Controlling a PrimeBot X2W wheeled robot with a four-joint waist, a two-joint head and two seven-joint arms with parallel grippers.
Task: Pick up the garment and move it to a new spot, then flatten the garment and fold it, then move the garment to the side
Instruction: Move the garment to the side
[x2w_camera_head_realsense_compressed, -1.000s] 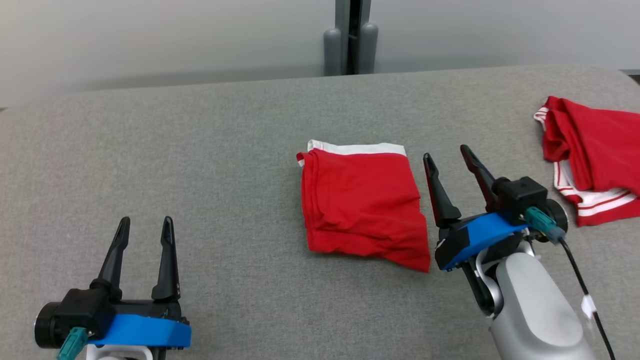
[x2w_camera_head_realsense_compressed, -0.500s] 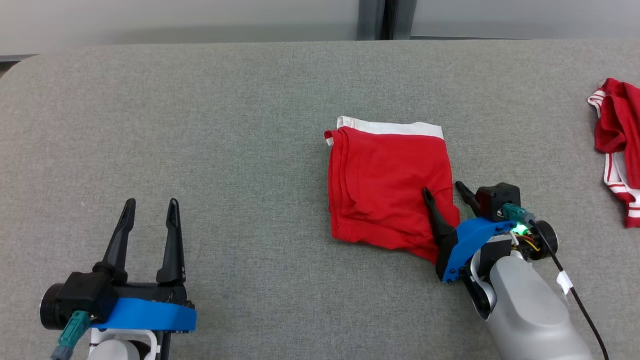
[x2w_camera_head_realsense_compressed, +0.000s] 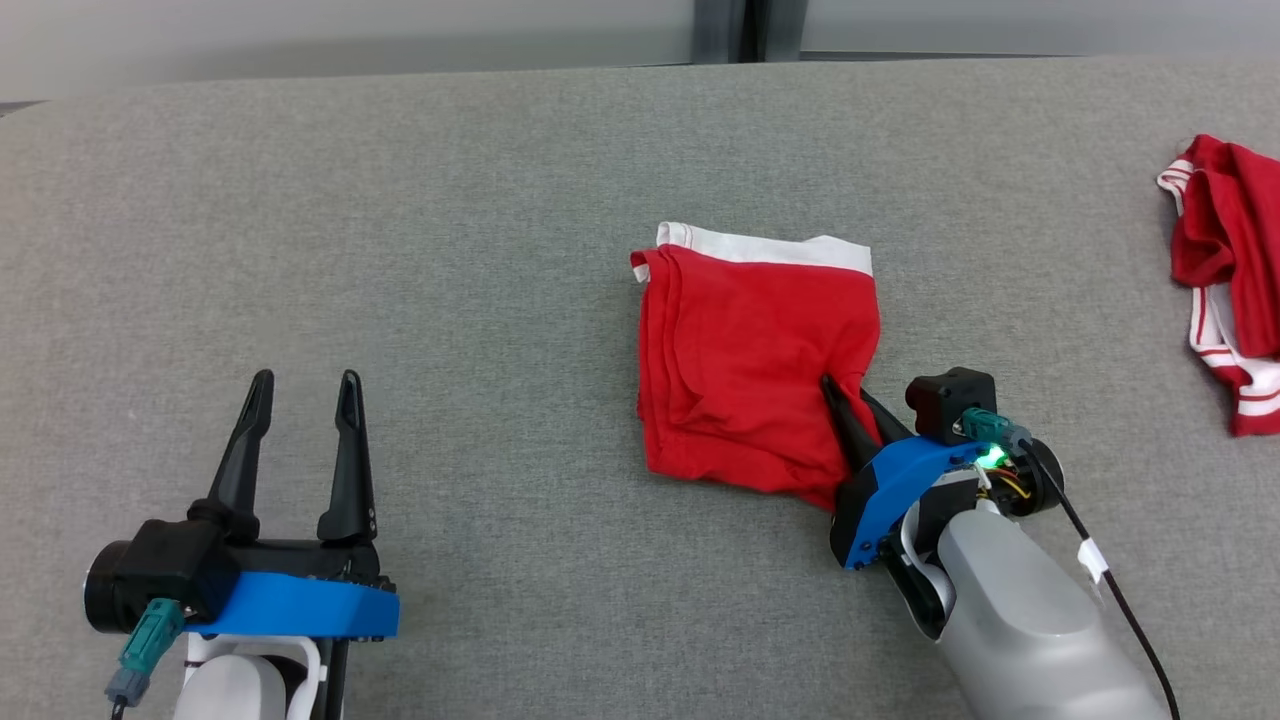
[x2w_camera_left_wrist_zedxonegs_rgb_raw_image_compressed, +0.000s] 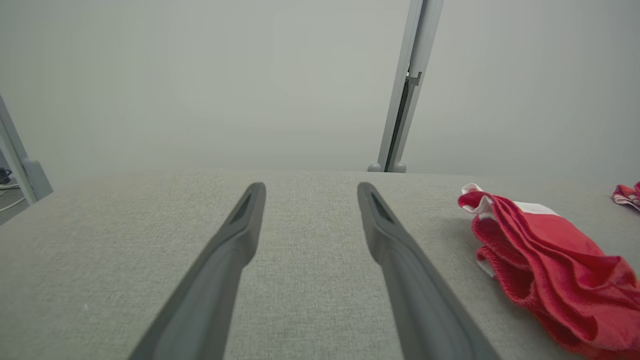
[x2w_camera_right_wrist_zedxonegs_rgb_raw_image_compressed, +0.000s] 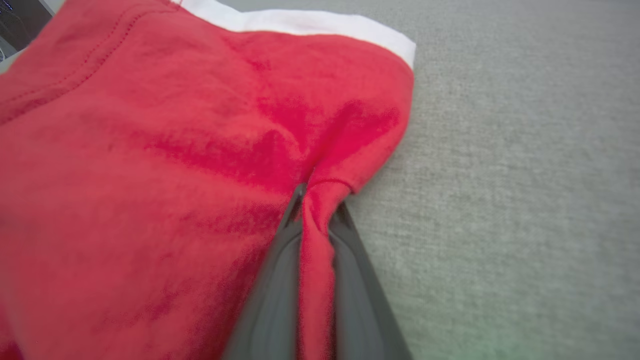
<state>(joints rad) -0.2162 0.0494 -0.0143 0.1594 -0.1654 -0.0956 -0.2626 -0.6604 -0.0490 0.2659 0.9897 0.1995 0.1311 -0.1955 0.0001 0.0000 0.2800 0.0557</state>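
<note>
Garment (x2w_camera_head_realsense_compressed: 750, 370), red with a white band (x2w_camera_head_realsense_compressed: 765, 250) along its far edge, lies folded in a rough square near the middle of the grey surface (x2w_camera_head_realsense_compressed: 450, 250). Right end effector (x2w_camera_head_realsense_compressed: 848, 392) is clamped on the garment's near right corner. The right wrist view shows a ridge of red cloth pinched upright between the two dark fingers, with creases fanning out from the pinch. Left end effector (x2w_camera_head_realsense_compressed: 303, 378) is well off to the left, fingers apart, holding nothing. A second garment (x2w_camera_head_realsense_compressed: 1225, 270), red with white stripes, sits crumpled at the far right, well apart from the first. Handling, as I judge it: thin knit, light, limp, no stiffness. It will sag and trail from whatever point is held, and the stacked layers may slide open. The pinch seems to catch only a fold at the edge, perhaps not every layer, so a high lift could undo the fold. Safer to drag it low across the surface, or to take hold deeper at the corner, through all layers.
</note>
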